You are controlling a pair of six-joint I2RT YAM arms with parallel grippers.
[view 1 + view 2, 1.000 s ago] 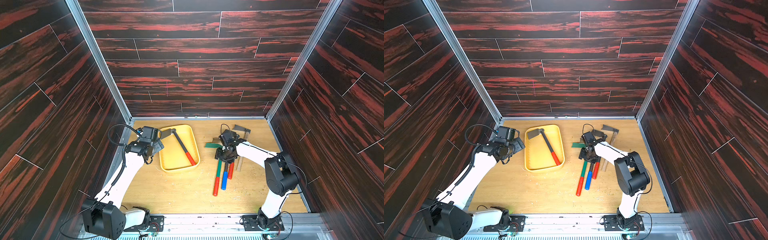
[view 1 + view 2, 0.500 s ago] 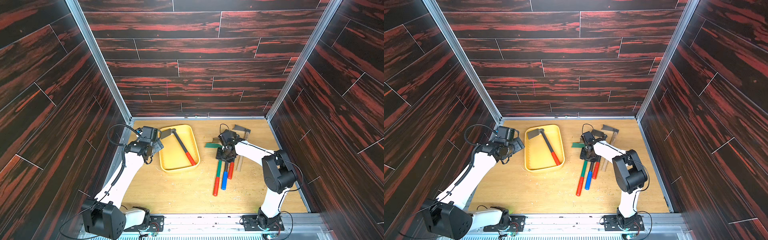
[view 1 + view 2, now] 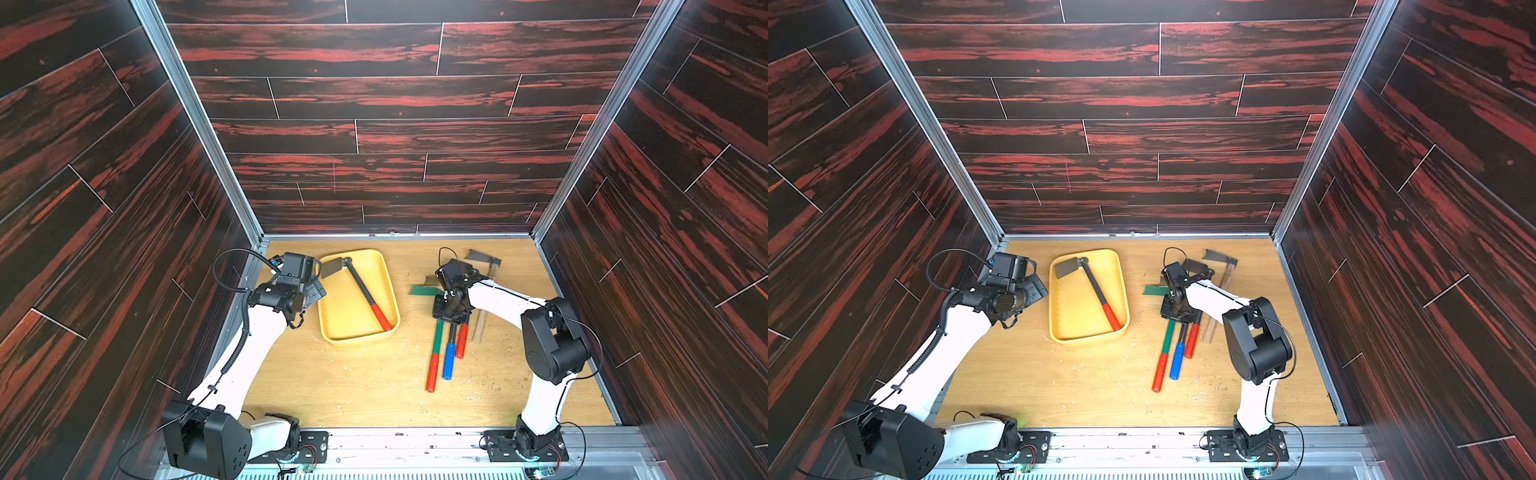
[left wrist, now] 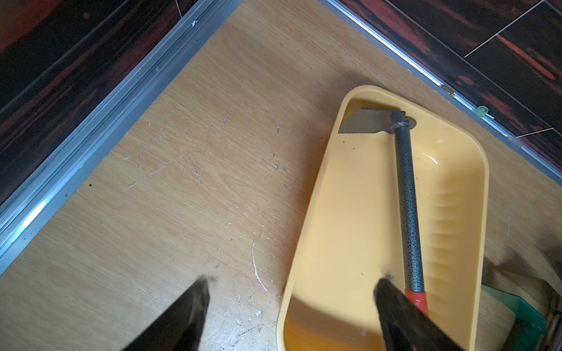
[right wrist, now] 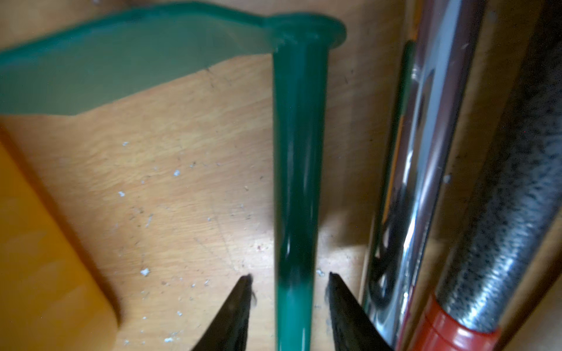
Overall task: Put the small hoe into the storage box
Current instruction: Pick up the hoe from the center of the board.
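Hoes number five. One, the grey hoe [image 3: 363,291] with a red grip, lies slantwise inside the tray [image 3: 357,340], its head in the tray's far corner. Four lie on the table [image 3: 332,386] beside the tray on the right arm's side, handles nearly parallel. The green hoe [image 5: 296,152] is nearest the tray, then the blue-gripped hoe [image 3: 449,365], the red-gripped hoe [image 3: 460,347] and, farthest out, the wooden-handled hoe [image 3: 482,320]. One tray, two arms.

The right gripper [image 5: 289,276] straddles the green hoe's handle — fingers parted, a thin gap on each side. The left gripper [image 4: 293,281] hangs spread wide and empty over the tray's long rim, one finger above the table, one above the tray.

In both top views the right gripper mostly hides the head of the blue-gripped hoe — its shape cannot be told. Both wrist views blur the fingertips, and the right wrist view cuts off the green hoe's grip.
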